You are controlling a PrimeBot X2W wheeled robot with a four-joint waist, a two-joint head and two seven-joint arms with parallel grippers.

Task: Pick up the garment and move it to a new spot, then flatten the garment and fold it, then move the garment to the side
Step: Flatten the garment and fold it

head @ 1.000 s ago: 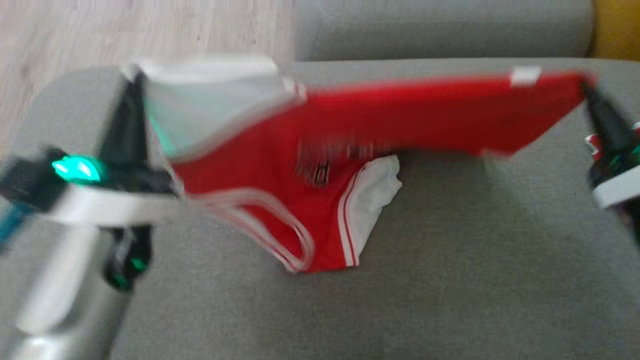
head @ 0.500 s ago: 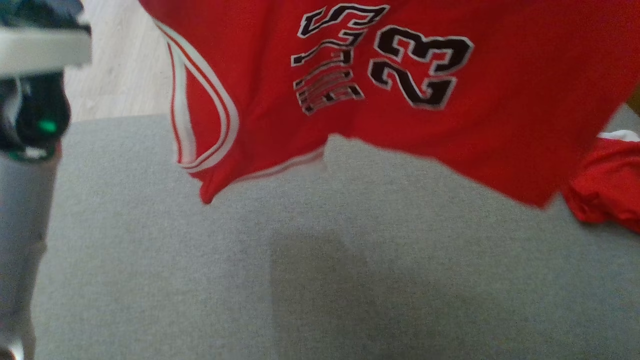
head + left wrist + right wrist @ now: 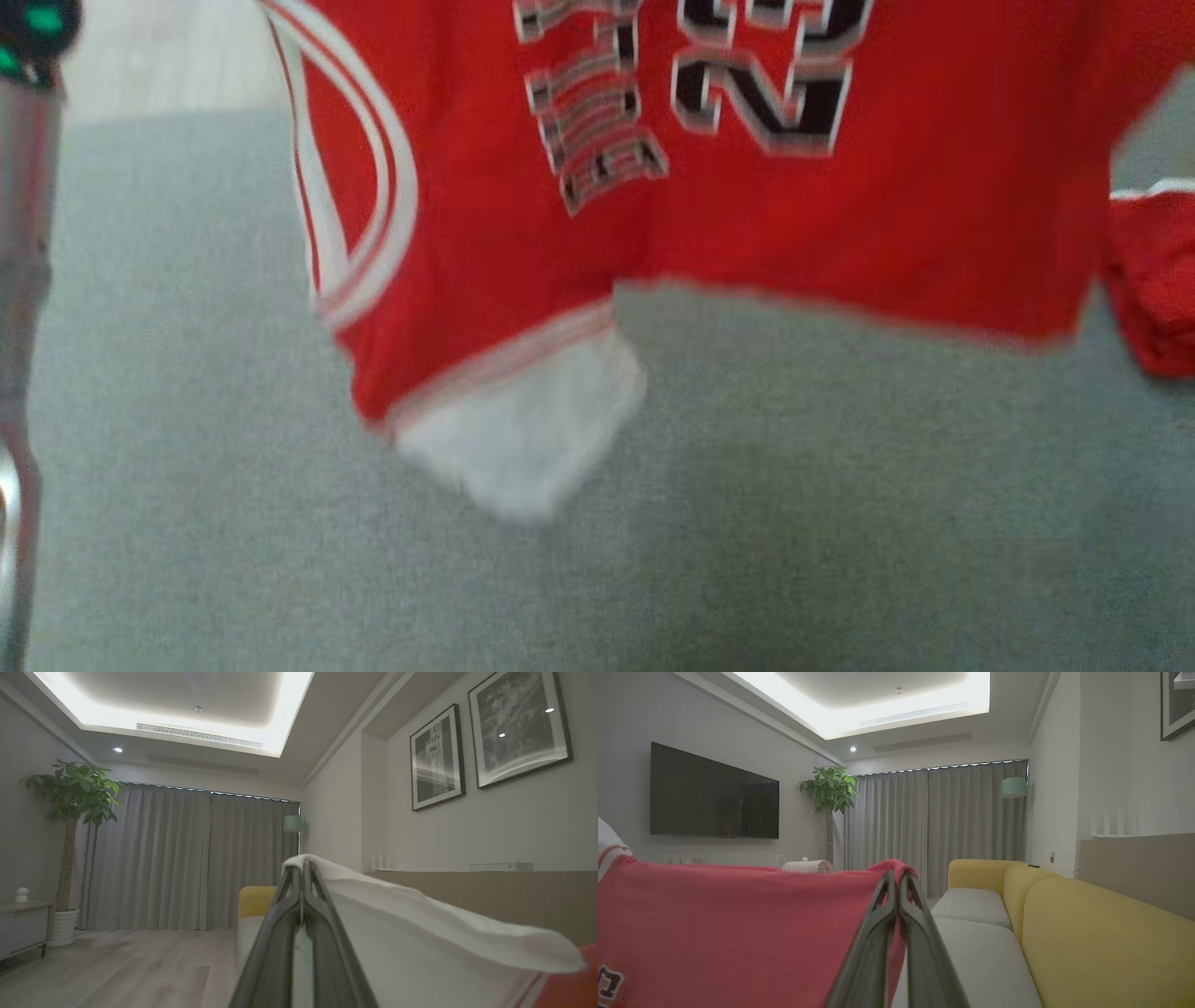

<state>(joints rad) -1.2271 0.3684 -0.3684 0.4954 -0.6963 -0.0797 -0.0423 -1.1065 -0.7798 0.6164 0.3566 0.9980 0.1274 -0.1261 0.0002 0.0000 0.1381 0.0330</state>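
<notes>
The garment (image 3: 747,233) is a red jersey with white trim and black numbers, hanging stretched in the air above the grey sofa seat (image 3: 747,523) in the head view. A white flap dangles from its lower left. My left gripper (image 3: 302,870) is shut on the garment's white edge (image 3: 420,924), fingers raised toward the room. My right gripper (image 3: 899,877) is shut on the garment's red edge (image 3: 738,924). My left forearm (image 3: 23,280) stands at the head view's left border. Another bunched red garment lies on the seat at the right.
Pale wooden floor (image 3: 140,56) lies beyond the seat's far left corner. A yellow sofa (image 3: 1087,928) runs along the wall on the right, with curtains (image 3: 934,826), a potted plant (image 3: 70,826) and a wall television (image 3: 714,793) further off.
The garment has been lifted off the seat and now hangs spread high between both grippers, its printed front facing the head camera. The head view has shifted too. A white flap now dangles below.
</notes>
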